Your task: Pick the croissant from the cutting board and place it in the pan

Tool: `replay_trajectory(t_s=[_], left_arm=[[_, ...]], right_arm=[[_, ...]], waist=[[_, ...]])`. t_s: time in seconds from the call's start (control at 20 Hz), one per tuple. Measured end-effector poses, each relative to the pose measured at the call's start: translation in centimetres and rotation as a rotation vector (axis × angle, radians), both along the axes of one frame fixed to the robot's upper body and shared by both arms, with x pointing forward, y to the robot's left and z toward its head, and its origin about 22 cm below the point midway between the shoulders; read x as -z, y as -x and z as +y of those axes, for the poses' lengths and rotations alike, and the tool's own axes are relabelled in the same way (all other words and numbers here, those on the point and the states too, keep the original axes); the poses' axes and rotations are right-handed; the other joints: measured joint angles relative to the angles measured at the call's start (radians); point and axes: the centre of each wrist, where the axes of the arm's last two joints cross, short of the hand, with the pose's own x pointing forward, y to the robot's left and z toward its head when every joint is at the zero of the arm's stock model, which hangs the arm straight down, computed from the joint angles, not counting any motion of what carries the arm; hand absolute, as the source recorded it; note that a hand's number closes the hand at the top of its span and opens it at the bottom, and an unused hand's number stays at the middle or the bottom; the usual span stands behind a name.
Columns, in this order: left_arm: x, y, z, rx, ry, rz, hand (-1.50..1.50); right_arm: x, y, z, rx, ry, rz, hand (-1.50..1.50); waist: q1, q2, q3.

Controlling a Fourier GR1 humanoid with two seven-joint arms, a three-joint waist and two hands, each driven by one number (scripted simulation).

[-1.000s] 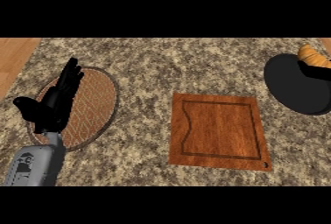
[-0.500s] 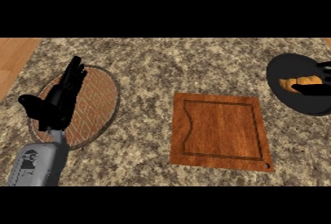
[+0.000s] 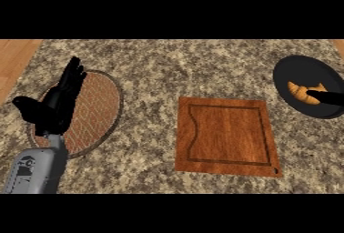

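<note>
Resting left hand (image 3: 57, 102) spread, fingers up, right hand (image 3: 327, 97) fingertip beside croissant (image 3: 303, 93) in pan (image 3: 295, 73), finger state unclear

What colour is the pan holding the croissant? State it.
Black, seen in the head view: the pan at the counter's right, with the orange-brown croissant in it.

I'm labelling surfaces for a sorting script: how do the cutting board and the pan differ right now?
The cutting board is rectangular brown wood near the middle of the counter; the pan is round, black, at the right edge. The cutting board is bare, while the pan holds the croissant. Both lie flat on the speckled counter.
</note>
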Motion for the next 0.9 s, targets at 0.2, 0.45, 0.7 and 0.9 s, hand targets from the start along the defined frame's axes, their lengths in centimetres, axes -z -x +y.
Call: replay_trajectory(t_s=[0.2, 0.45, 0.7, 0.9], left_arm=[[0.9, 0.3, 0.3, -0.016, -0.003, 0.005, 0.0], [1.8, 0.6, 1.1, -0.051, -0.001, 0.021, 0.0], [1.6, 1.1, 1.9, -0.077, -0.006, 0.04, 0.0], [2.0, 1.7, 2.5, -0.096, -0.009, 0.047, 0.0]], right_arm=[[0.9, 1.2, -0.8, -0.002, -0.091, -0.117, -1.5], [2.5, 3.5, -2.3, -0.097, -0.221, -0.198, -1.5], [3.8, 6.3, -3.8, -0.186, -0.273, -0.239, -1.5], [3.8, 8.6, -5.1, -0.221, -0.268, -0.25, -1.5]], waist=[[-0.018, -0.007, -0.002], [-0.046, -0.021, -0.006], [-0.074, -0.035, -0.01], [-0.091, -0.042, -0.012]])
